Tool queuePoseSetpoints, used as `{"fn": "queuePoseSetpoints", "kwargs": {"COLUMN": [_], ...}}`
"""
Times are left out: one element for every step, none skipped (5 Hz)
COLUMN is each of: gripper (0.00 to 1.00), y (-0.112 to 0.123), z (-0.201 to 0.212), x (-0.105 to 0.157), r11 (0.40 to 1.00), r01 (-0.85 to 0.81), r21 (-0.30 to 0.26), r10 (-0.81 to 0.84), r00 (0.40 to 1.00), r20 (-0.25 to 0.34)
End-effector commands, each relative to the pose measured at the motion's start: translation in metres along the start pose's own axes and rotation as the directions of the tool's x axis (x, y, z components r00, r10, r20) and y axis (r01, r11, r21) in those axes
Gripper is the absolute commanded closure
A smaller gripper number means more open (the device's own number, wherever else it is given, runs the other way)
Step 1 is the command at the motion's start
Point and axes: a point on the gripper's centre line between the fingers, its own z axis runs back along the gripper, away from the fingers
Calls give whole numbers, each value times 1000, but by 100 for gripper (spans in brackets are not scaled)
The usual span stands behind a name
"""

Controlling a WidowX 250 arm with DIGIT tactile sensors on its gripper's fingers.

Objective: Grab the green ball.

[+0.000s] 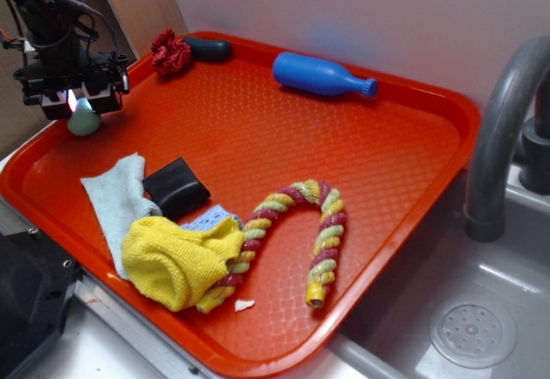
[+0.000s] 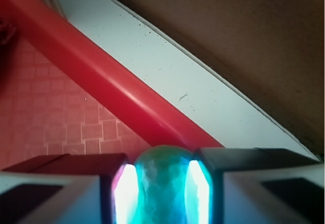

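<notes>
One gripper at the far-left edge of the orange tray, fingers clamped on the green ball. Ball is pale mint, matte, slightly mottled; wrist view shows it wedged between the lit pads, just inside the tray rim. Right of it: red crinkled lump, black block, yellow cloth, rope toy, blue bottle.

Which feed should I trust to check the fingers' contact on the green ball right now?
The wrist view: the green ball sits between the gripper fingers, both lit pads pressed against its sides. The exterior view shows only the ball's lower half under the gripper, near the orange tray's left rim.
</notes>
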Motion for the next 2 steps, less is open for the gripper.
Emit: {"fn": "queuePoseSetpoints", "kwargs": {"gripper": [100, 100], "y": [-27, -77], "z": [98, 158], "x": [-12, -19], "r11": [980, 941], "r01": [127, 296], "r21": [-150, -161], "r10": [-122, -287], "r00": [992, 955], "r20": [43, 80]}}
